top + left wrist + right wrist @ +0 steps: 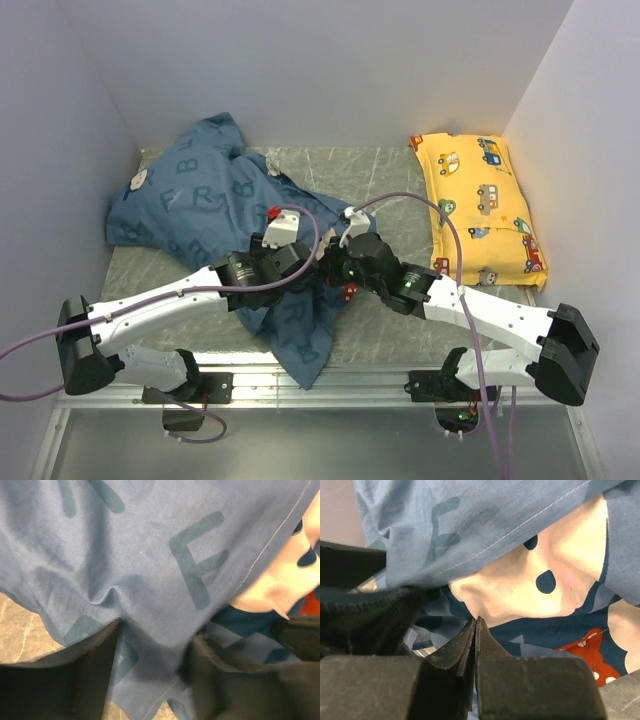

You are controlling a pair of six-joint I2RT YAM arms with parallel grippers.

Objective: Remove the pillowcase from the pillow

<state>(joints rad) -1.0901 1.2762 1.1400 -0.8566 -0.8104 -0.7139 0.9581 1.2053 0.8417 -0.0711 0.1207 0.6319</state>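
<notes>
Closing on the pillowcase near the surface centre, my left pincer straddles a fold; my right pincer is pressed together, seemingly empty. Pillow is in view; next I judge pulling toward 6 o'clock.

The blue letter-printed pillowcase lies crumpled from the bench's far-left corner to its near edge, apart from the pillow, which is in view.

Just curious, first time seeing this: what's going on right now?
Left gripper closing on pillowcase. Right gripper shut beside it. Pillow visible. Yellow pillow clear, right.
</notes>
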